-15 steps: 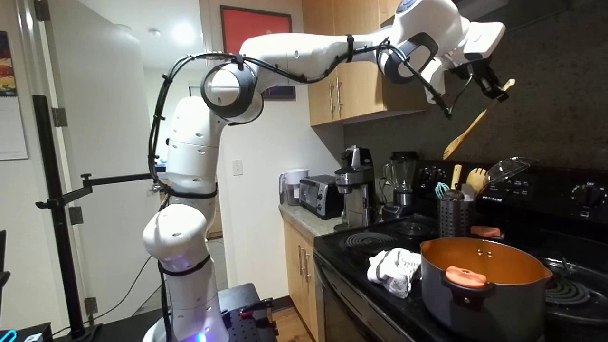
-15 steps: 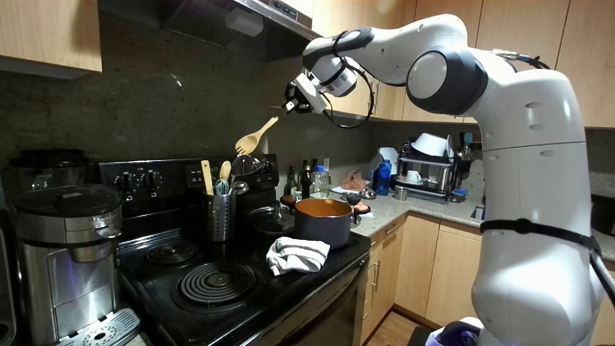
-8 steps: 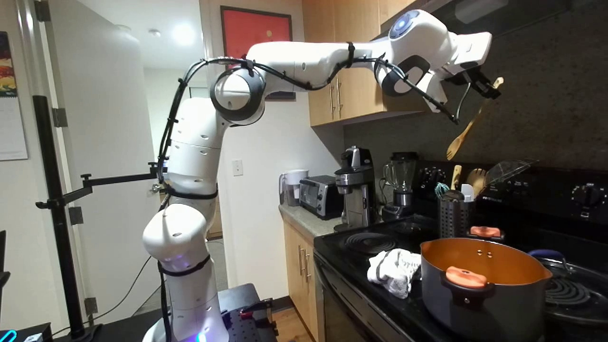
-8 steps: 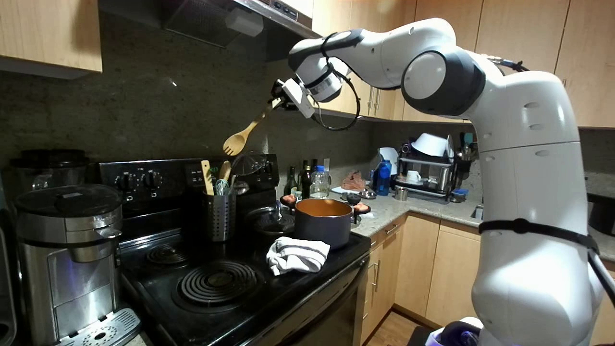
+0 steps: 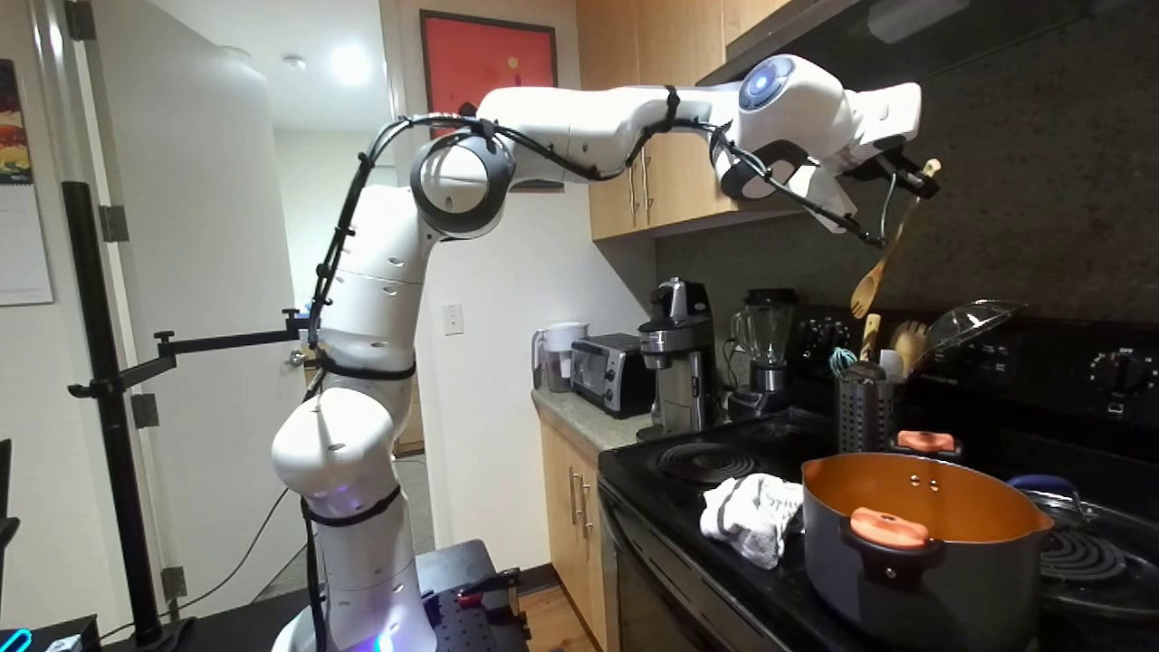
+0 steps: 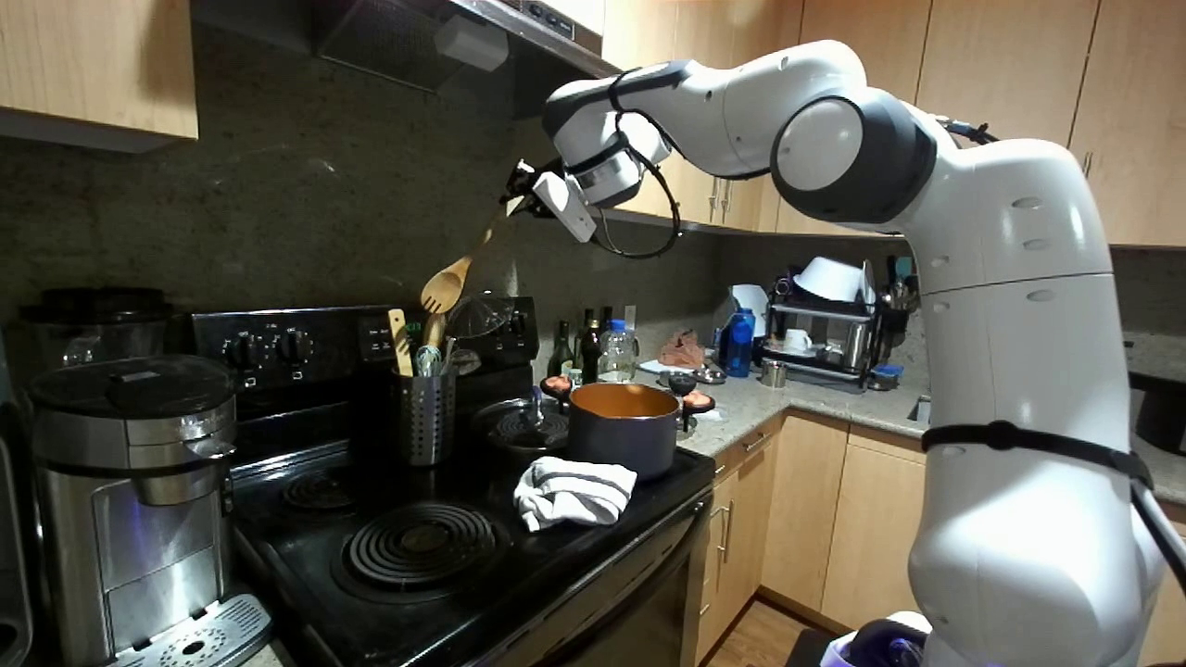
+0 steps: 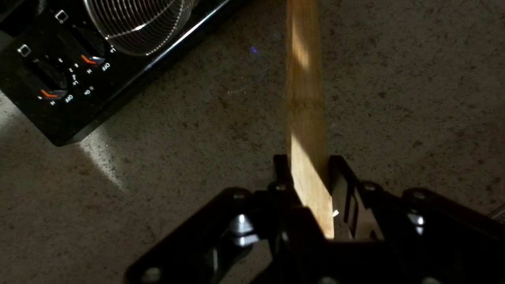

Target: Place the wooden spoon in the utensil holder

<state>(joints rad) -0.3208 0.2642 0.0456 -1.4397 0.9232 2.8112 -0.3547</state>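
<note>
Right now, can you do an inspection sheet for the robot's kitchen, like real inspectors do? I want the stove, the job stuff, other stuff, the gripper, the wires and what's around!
Surface: black stove with coil burners.
Job's things: wooden spoon tilted, pronged head showing above the upright utensil holder in both exterior views, not in yet; touching its utensils, can't tell.
Clutter: orange-lined pot and striped towel beside it, on the stove.
Gripper: closed on the spoon's handle.
Cables: black, strapped along the arm; a loop hangs near the gripper.
Surroundings: coffee maker beside the stove, toaster oven, wooden cabinets.
</note>
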